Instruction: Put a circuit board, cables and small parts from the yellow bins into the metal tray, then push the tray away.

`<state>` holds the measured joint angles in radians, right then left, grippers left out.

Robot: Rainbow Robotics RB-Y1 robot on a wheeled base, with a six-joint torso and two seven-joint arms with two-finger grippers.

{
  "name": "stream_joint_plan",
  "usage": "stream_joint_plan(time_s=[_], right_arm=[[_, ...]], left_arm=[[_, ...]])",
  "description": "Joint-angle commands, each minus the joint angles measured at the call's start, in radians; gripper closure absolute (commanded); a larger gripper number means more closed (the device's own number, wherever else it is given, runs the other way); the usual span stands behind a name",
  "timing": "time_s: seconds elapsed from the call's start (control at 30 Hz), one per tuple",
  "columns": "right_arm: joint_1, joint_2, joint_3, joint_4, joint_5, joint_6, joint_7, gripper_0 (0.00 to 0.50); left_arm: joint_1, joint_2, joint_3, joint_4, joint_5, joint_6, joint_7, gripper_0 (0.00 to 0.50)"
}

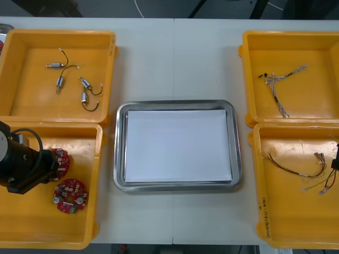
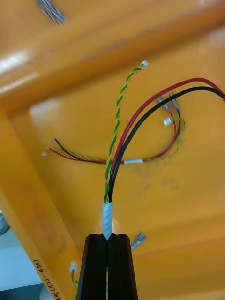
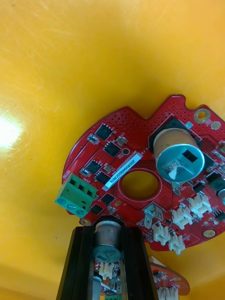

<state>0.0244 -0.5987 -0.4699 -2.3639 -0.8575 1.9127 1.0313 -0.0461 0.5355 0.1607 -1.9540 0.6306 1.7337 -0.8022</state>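
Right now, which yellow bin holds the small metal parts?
The far left bin: small metal parts lie there alone. In the near bins, the left gripper grips a circuit board, the right gripper a cable.

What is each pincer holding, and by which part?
Right pincer: red, black and green-yellow cable bundle, by its white-taped middle. Left pincer: round red circuit board, apparently by a cylindrical part.

The red board (image 3: 140, 154) has a white sticker (image 3: 123, 169) and the near right yellow bin (image 2: 33, 225) has handwriting (image 2: 47, 276).
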Motion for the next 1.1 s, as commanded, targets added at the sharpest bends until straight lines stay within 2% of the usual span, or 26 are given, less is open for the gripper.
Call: stream_joint_plan(time_s=[0.03,0.27,0.37,0.5,0.77,0.97,1.1], right_arm=[[-0.047,-0.128,-0.067,-0.031,-0.075,0.007,0.064,0.500],[-0.047,-0.303,-0.073,-0.028,-0.201,0.007,0.096,0.500],[-0.047,-0.348,-0.076,-0.017,-0.245,0.007,0.115,0.500],[-0.050,-0.374,-0.096,0.017,-0.285,0.007,0.188,0.500],[-0.106,-0.421,-0.101,0.147,-0.370,0.007,0.434,0.500],[-0.150,-0.428,-0.068,0.129,-0.377,0.007,0.584,0.500],[-0.156,-0.428,-0.036,0.080,-0.373,0.007,0.605,0.500]], left_arm=[[-0.024,0.061,0.017,-0.060,0.031,0.063,0.060,0.500],[-0.104,0.126,0.033,-0.102,0.074,0.179,0.051,0.500],[-0.140,0.147,0.034,-0.129,0.093,0.186,0.049,0.500],[-0.179,0.173,0.033,-0.167,0.146,0.186,0.051,0.500],[-0.233,0.238,0.014,-0.276,0.282,0.186,0.051,0.500],[-0.313,0.276,-0.076,-0.295,0.360,0.186,0.075,0.500],[-0.376,0.277,-0.159,-0.299,0.368,0.186,0.089,0.499]])
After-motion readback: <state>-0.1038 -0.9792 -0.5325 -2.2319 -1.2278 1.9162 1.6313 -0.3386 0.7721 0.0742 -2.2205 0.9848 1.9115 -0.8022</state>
